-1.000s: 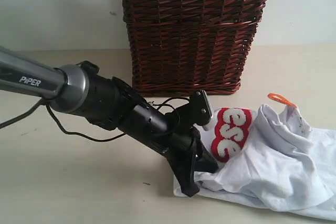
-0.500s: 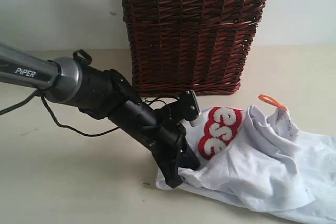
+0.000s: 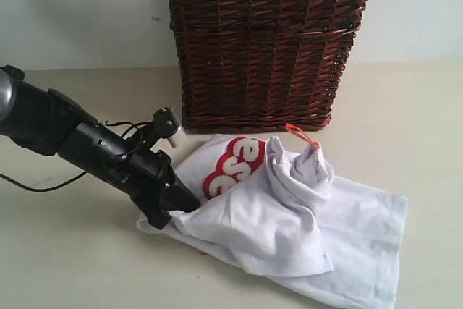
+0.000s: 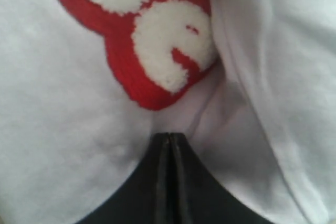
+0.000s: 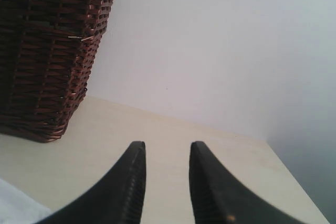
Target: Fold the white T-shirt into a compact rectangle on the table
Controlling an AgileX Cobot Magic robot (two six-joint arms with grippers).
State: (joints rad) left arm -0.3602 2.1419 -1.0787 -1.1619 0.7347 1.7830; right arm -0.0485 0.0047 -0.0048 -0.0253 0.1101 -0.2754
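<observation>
In the exterior view, the left gripper (image 3: 172,213) is pinching the white T-shirt (image 3: 289,215) at its lower-left edge, the cloth lying toward lower right on the table (image 3: 65,265). In the left wrist view, the jaws are pressing together on fabric, probably a hem. In the right wrist view, the right gripper (image 5: 165,148) is hanging spread and empty, farther off.

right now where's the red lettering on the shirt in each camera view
exterior view: red lettering on the white T-shirt, in front of the wicker basket, beside the left gripper.
left wrist view: large and close, just past the shut gripper's tips.
right wrist view: not in it; only the open right gripper, basket, table and a plain white bit of the shirt.
shared landmark: the basket links exterior and right wrist views; the left gripper links exterior and left wrist.
</observation>
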